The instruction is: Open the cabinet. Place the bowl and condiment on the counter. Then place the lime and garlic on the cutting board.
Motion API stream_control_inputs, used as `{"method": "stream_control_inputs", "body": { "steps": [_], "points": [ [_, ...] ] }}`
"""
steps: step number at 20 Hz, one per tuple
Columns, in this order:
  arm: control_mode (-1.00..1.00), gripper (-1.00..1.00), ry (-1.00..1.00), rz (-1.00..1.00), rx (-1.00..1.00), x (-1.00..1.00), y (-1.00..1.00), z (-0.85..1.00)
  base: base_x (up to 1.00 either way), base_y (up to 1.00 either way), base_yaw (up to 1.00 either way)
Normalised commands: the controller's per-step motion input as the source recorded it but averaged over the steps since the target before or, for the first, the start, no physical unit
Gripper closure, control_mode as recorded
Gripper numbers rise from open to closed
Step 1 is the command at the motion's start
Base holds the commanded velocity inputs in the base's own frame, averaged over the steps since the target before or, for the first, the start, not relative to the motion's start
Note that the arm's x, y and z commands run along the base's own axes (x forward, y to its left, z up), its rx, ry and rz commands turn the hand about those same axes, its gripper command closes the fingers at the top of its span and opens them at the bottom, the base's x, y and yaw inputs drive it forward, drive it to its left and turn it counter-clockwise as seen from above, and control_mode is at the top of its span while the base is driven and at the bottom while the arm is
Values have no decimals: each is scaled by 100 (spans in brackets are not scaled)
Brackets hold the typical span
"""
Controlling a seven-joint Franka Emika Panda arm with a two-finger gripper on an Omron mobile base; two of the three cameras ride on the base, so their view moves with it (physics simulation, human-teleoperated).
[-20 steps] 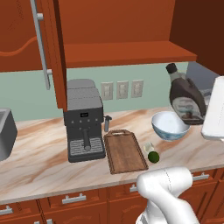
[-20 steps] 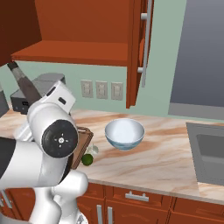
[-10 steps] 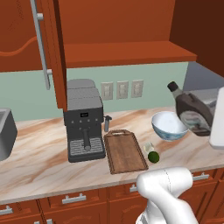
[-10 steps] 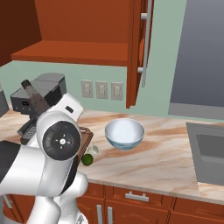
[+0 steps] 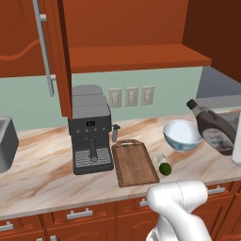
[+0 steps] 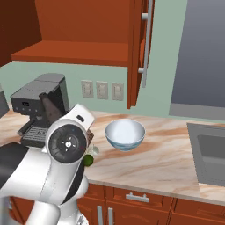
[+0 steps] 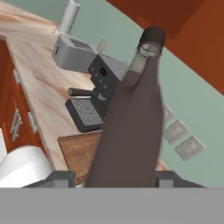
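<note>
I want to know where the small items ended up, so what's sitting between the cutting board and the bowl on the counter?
In the left base view, the lime and the pale garlic just behind it sit between the cutting board and the bowl, close to the board's right edge.

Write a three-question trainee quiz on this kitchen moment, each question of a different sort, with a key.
1. True or false: the condiment stands upright on the counter.
2. Which thing lies nearest the lime? A) the garlic B) the coffee machine C) the bowl
3. Fill in: the cutting board has ____ on it.

Key:
1. False: it is tilted, off the counter, with the gripper closed on it.
2. A
3. nothing; the lime and garlic lie on the counter beside its right edge.
</note>
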Motion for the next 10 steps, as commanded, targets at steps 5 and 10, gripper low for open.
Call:
{"method": "stream_control_inputs", "body": {
  "steps": [5,10],
  "points": [
    [-100,100,4,-10,0,0,-26,-41,0,0,0],
    [-100,100,6,-9,0,1,-14,-50,0,0,0]
  ]
}}
